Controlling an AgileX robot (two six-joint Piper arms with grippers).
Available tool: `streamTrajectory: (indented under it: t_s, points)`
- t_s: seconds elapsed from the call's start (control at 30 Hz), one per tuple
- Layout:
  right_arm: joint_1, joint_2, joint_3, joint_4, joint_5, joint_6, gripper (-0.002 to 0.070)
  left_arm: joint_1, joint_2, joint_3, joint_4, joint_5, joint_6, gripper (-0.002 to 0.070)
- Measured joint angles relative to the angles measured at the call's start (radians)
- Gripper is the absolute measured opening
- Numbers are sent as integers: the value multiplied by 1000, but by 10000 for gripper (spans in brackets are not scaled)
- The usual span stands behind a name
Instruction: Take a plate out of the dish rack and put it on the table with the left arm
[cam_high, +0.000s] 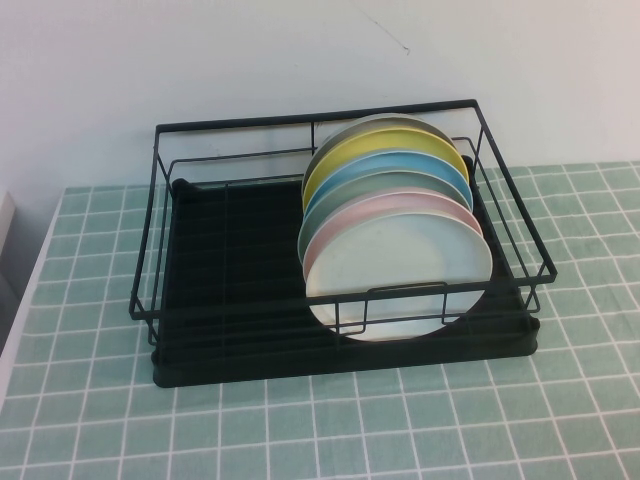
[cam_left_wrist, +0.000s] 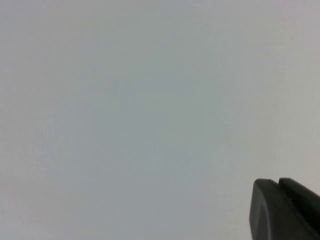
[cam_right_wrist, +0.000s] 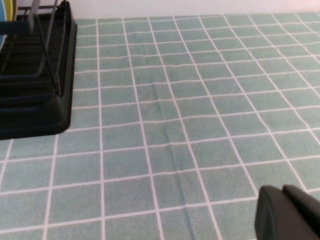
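The black wire dish rack (cam_high: 230, 262) stands on the green tiled table (cam_high: 100, 400). Several plates stand on edge in its right half. The very pale mint-white plate (cam_high: 400, 275) is the frontmost, leaning back on a pale pink plate (cam_high: 385, 208). Neither arm shows in the high view. My left gripper (cam_left_wrist: 277, 183) shows only as two black fingertips pressed together against a blank pale surface; it holds nothing. My right gripper (cam_right_wrist: 281, 189) shows the same way, fingertips together and empty, above bare table tiles (cam_right_wrist: 190, 125) to the side of the rack's corner (cam_right_wrist: 35, 100).
Behind the pink plate stand a light blue plate (cam_high: 400, 172) and a yellow plate (cam_high: 385, 150). The rack's left half (cam_high: 220, 240) holds no plates. A white wall rises behind the rack. The table's left edge (cam_high: 22, 310) lies near the rack.
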Motion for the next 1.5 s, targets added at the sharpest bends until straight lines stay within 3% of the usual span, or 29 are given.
streamTrajectory:
  t_s: [0.3, 0.5, 0.67, 0.83, 0.9, 1.07, 1.17, 1.27, 1.33, 1.4, 1.5]
  points:
    - [0, 0, 0, 0, 0, 0, -2, 0, 44, 0, 2, 53, -25, -3]
    - [0, 0, 0, 0, 0, 0, -2, 0, 220, -59, -33, 318, 31, -3]
    - [0, 0, 0, 0, 0, 0, -2, -24, 433, -189, -240, 526, 414, -3]
    - [0, 0, 0, 0, 0, 0, -2, -76, 679, -331, -620, 686, 1037, -3]
    - [0, 0, 0, 0, 0, 0, -2, -101, 762, -396, -728, 747, 1208, -3]
    - [0, 0, 0, 0, 0, 0, -2, -166, 970, -561, -796, 801, 1347, 4]
    - [0, 0, 0, 0, 0, 0, -2, -216, 1069, -652, -796, 796, 1397, 62]
    - [0, 0, 0, 0, 0, 0, -2, -284, 1148, -727, -796, 786, 1458, 174]
    - [0, 0, 0, 0, 0, 0, -2, -352, 1198, -777, -798, 762, 1513, 307]
    - [0, 0, 0, 0, 0, 0, -2, -403, 1226, -805, -803, 732, 1550, 386]
    - [0, 0, 0, 0, 0, 0, -2, -470, 1265, -823, -804, 678, 1585, 430]
